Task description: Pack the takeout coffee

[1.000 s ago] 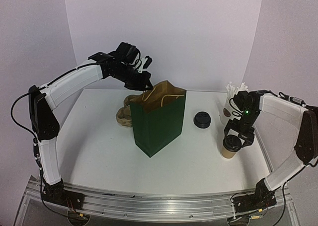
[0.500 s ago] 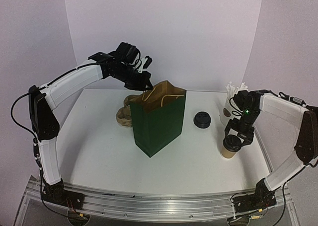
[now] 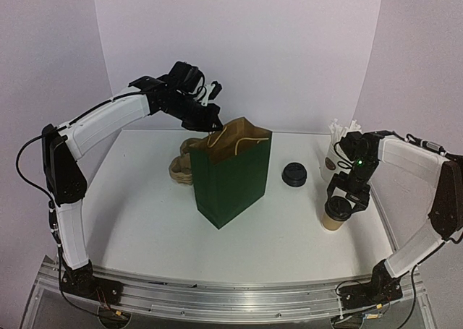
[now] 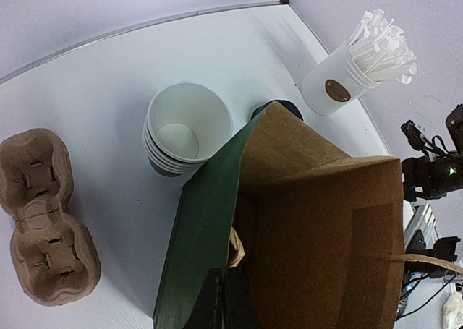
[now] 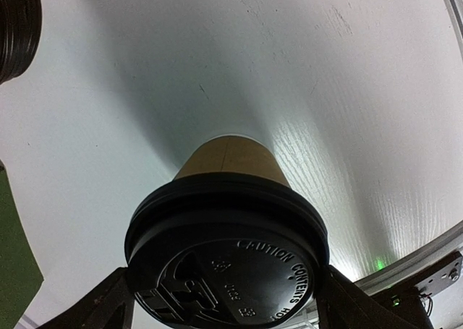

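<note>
Squarely astride the upright black-lidded brown paper coffee cup (image 3: 333, 222), the right gripper (image 3: 338, 206) stands wide, grip unclear; green paper bag (image 3: 230, 184) at nine o'clock.

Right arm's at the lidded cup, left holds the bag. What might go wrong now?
The right gripper flanks the takeout coffee at its black lid, not the paper wall; lifting may pop the lid off.
The left gripper pinches one edge of the green bag; the cup may catch the rim.
The white cup of sticks stands close beside the right wrist and could get knocked.
</note>
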### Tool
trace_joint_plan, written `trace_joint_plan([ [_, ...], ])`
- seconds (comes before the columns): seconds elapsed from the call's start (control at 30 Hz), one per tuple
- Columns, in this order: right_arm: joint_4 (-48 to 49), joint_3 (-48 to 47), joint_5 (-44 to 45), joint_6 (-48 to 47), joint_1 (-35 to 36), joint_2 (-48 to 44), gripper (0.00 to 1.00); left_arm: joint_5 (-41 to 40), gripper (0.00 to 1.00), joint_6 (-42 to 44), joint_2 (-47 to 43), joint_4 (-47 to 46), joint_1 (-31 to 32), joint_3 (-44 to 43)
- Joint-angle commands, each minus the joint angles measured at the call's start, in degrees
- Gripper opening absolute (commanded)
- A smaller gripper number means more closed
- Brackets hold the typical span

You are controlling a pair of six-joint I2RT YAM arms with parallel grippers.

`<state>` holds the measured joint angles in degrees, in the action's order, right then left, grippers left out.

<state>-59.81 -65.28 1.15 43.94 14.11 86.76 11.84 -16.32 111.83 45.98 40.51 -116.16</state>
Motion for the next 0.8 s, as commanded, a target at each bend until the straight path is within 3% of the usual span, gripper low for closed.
trace_joint_plan([
  [0.0, -0.1, -1.0, -0.7, -0.3, -0.1, -0.4, 0.85, 0.0, 0.00, 1.0, 0.4, -1.5, 0.1, -1.5],
  [0.27, 0.0, -1.0, -0.7, -0.2, -0.1, -0.3, 0.82, 0.0, 0.00, 1.2, 0.6, -1.6, 0.1, -1.6],
  [0.43, 0.0, -1.2, -0.7, -0.8, 0.0, 0.3, 0.88, 0.1, 0.00, 1.2, 0.6, -1.7, 0.1, -1.6],
  [0.77, -0.1, -1.3, -0.7, -1.6, -0.1, 1.1, 0.87, 0.3, 0.00, 1.2, 0.5, -1.6, 0.1, -1.6],
])
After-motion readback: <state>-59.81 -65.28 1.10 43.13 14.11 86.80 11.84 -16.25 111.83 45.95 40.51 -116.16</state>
